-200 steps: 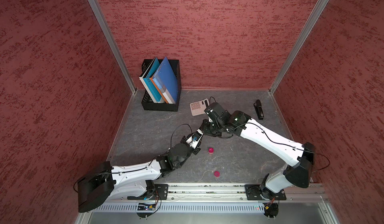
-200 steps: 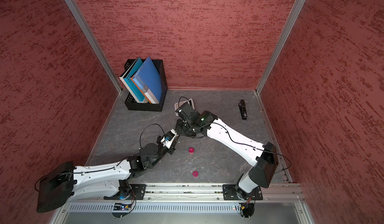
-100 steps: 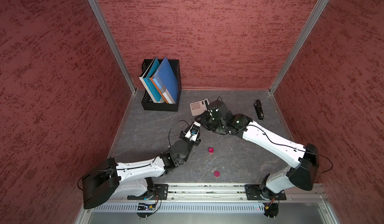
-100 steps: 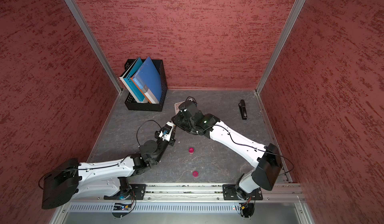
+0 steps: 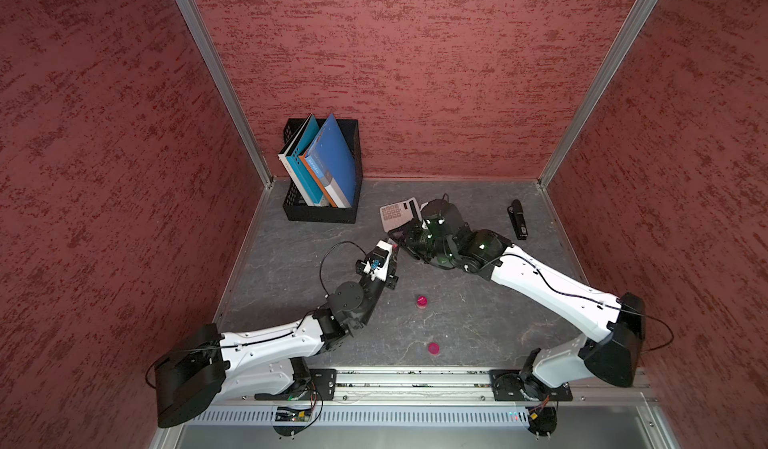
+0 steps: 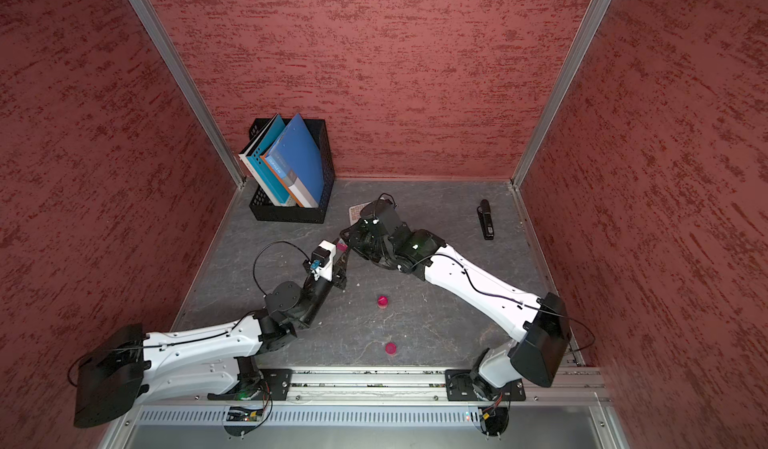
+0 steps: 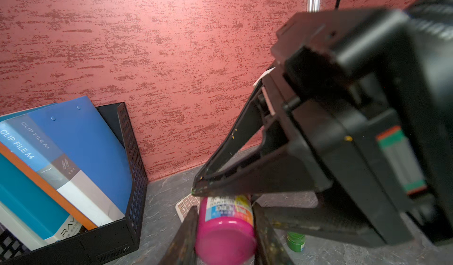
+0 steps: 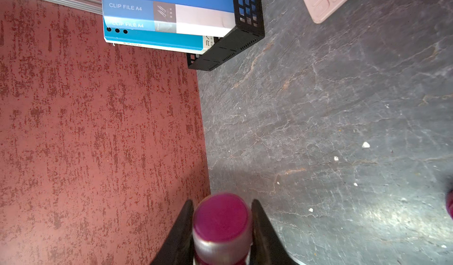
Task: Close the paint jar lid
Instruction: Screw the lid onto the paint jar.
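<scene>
File rack, calculator crowd back; stapler far right; left floor open

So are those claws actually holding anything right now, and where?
Yes, both hold one pink paint jar. The left gripper clamps its body, and the right gripper pinches what looks like the pink lid at its far end.

Grey slate-look tabletop, scuffed, with small white specks. At the back, a black mesh file holder with blue clip files stands in the left corner, with a pale calculator beside it and a black stapler well apart near the right wall. Mid-table is a small pink pot, a flat pink cap lies nearer the front rail, and a small green pot shows only in the left wrist view.
</scene>
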Controlling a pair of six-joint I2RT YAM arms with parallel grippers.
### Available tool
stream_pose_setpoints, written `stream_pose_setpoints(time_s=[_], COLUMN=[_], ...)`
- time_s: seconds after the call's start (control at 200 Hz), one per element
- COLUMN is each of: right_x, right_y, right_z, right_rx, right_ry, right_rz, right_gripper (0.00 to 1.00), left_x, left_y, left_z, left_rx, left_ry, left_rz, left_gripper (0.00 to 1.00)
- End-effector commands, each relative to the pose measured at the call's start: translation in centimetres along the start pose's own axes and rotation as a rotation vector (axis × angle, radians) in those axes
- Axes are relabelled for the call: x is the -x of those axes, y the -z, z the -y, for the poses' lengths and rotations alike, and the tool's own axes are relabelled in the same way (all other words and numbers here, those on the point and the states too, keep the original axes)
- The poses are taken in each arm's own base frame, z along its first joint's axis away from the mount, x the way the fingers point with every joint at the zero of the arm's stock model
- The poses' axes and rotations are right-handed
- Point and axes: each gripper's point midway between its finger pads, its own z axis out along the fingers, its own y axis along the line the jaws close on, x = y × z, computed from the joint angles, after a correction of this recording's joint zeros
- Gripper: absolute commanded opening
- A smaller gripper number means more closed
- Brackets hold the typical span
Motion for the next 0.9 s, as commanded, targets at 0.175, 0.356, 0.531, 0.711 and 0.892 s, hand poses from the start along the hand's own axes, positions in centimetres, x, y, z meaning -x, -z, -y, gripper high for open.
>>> stream_pose_setpoints(time_s=[0.175, 0.356, 0.531, 0.711, 0.892], right_x=[-6.3, -6.1, -6.4, -5.7, -4.6], right_y=[2.0, 3.1, 3.8, 5.5, 5.4], right_z=[6.2, 5.4, 5.7, 5.7, 6.2], right_rx=[-0.274, -0.25, -0.27, -0.283, -0.313], right_ry=[0.201, 0.258, 0.299, 0.361, 0.4], right_rz=[-0.257, -0.265, -0.295, -0.264, -0.212], right_gripper=[0.28, 0.28, 0.29, 0.29, 0.28], left_x=[4.6, 2.8, 2.4, 2.1, 1.5], left_y=[1.1, 1.3, 1.3, 1.3, 1.3], left_z=[-1.0, -0.9, -0.7, -0.3, 0.5], left_rx=[-0.045, -0.052, -0.06, -0.091, -0.126], left_ry=[0.224, 0.227, 0.225, 0.235, 0.261], left_rz=[0.164, 0.115, 0.104, 0.093, 0.066], left_gripper=[0.18, 0.19, 0.19, 0.2, 0.25])
